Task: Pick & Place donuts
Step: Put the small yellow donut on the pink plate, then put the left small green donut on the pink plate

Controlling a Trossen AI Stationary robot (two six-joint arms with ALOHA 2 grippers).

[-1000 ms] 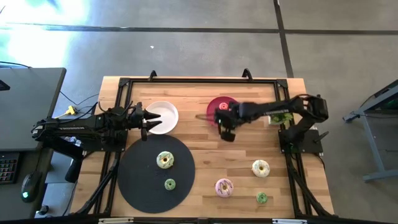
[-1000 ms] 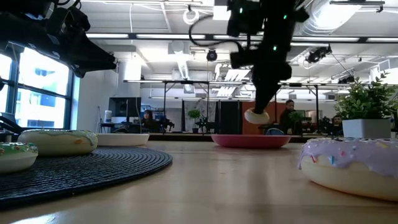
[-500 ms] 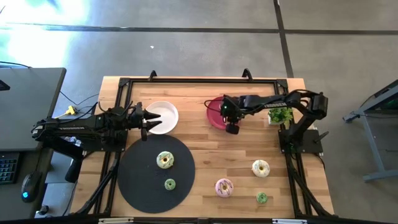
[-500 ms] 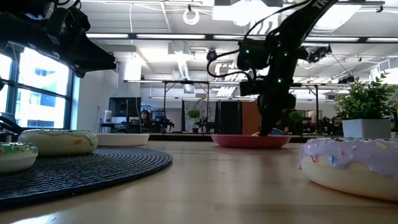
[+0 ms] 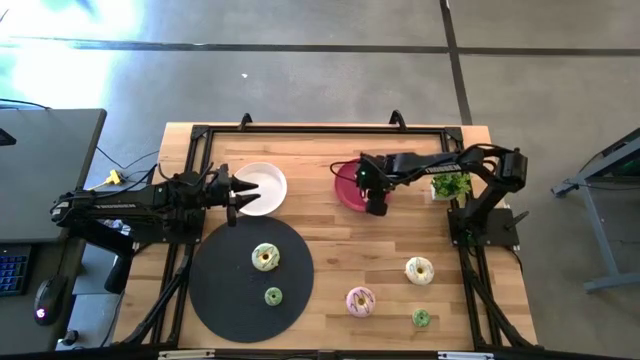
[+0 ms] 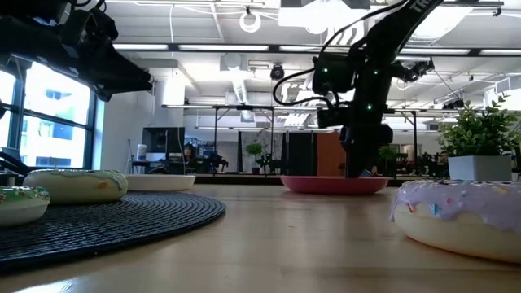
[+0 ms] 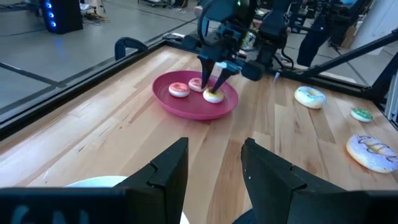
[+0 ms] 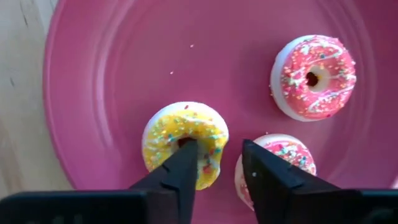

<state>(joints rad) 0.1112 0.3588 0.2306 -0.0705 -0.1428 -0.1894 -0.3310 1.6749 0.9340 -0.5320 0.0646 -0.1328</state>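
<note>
The right gripper is low over the red plate, which sits near the back edge of the worktop, a bit right of the middle. Its two fingers are apart and let go — they stand on both sides of one wall of the yellow donut, with one finger tip in the donut's hole. The yellow donut lies flat on the red plate. Two more small donuts lie on the same plate: a pink donut with white lines, and another pink donut just beside the yellow one.

The left gripper waits over the near edge of the white plate, toward the left side of the worktop. Its fingers are apart and hold nothing.

On the round black mat at the front left lie a cream donut and a tiny green donut. Near the front right corner, on the bare wood, lie a white donut, a big pink donut and another tiny green donut — all apart from each other. A small green plant stands by the right edge.
</note>
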